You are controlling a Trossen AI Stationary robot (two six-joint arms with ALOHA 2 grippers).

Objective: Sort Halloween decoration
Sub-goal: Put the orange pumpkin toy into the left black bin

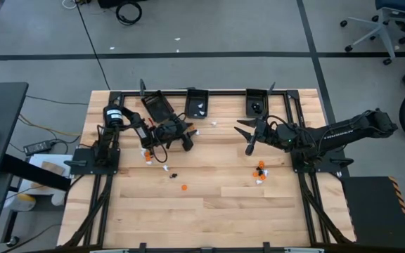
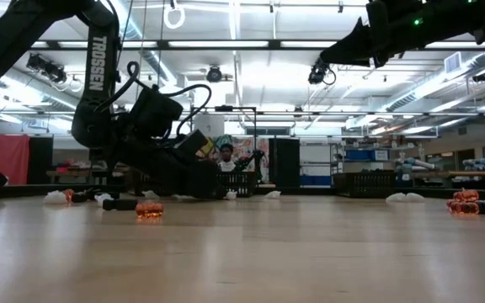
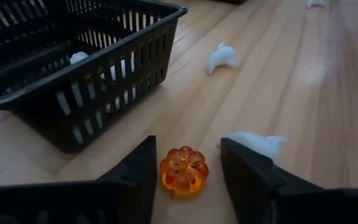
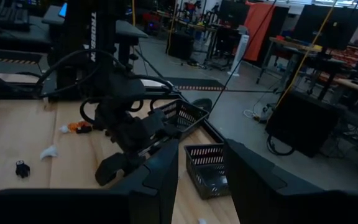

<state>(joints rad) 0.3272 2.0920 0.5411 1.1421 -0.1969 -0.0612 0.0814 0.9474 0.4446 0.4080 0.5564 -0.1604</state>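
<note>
High view: I see my left arm bent low over the bench point(image 1: 209, 211) near its far side, left tool point(image 3: 185, 180) open astride an orange pumpkin point(image 3: 184, 170) beside a black bin point(image 3: 73, 62). My right tool point(image 1: 248, 137), raised, stands parted, empty.

Translucent orange pumpkin trinket point(image 3: 184, 170), white trinkets point(image 3: 222, 58), black slatted bin point(image 3: 73, 62).

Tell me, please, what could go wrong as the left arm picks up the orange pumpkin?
1. The left gripper is open around the pumpkin; it sits nearer one of the fingers and might squirt out.
2. The white ghost touches the other finger and could be dragged along.
3. The black bin stands close and could be bumped.
</note>
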